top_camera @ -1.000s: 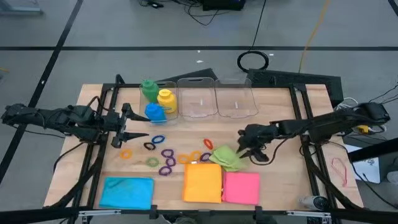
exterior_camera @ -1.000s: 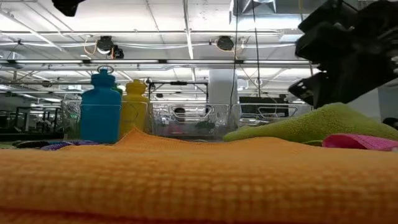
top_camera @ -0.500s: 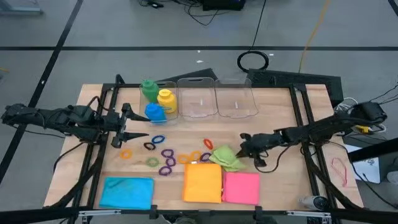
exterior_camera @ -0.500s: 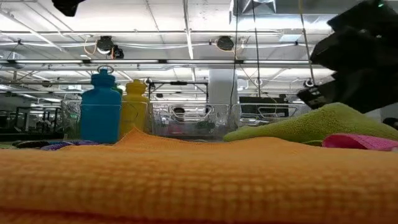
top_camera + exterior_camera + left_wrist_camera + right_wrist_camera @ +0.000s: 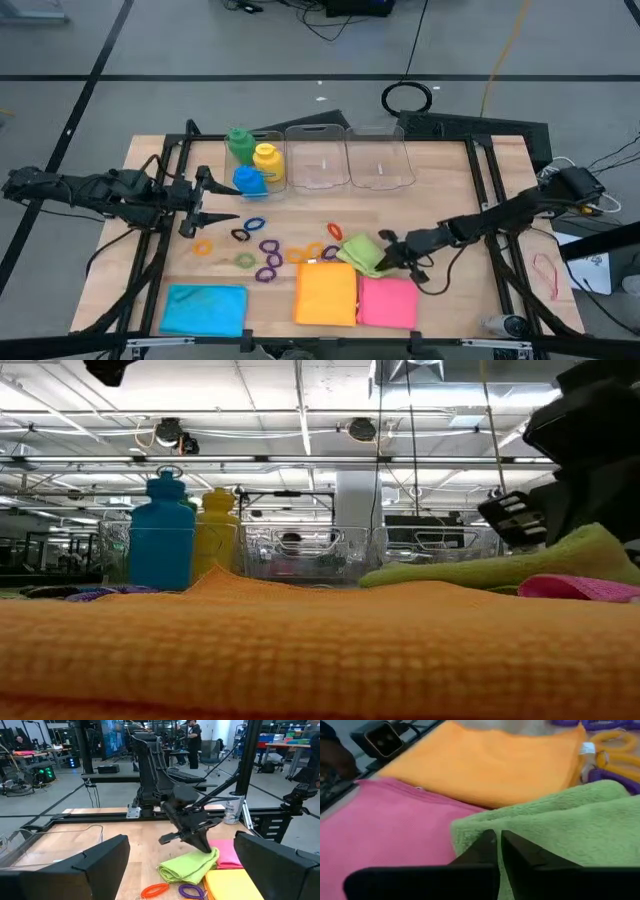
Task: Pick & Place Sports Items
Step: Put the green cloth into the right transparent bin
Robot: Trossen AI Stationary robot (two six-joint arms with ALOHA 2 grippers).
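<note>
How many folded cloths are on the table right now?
4. Blue cloth at the front left, orange cloth front centre, pink cloth beside it, green cloth just behind them, at the right hand.

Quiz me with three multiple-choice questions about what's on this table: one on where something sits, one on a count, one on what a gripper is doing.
1. Where is the green cloth?
A. inside a clear bin
B. on the table by the orange cloth and pink cloth
C. on top of the blue cloth

2. How many bottles stand near the bins?
A. one
B. three
C. five

3. What is the right gripper doing?
A. shut on the green cloth's edge
B. holding a ring
C. hovering wide open over a bin

Answers:
1 B: the high view shows it lying just above the orange and pink cloths.
2 B: a green bottle, a yellow bottle and a blue bottle stand together.
3 A: the right wrist view shows its fingers closed at the cloth's edge.
</note>
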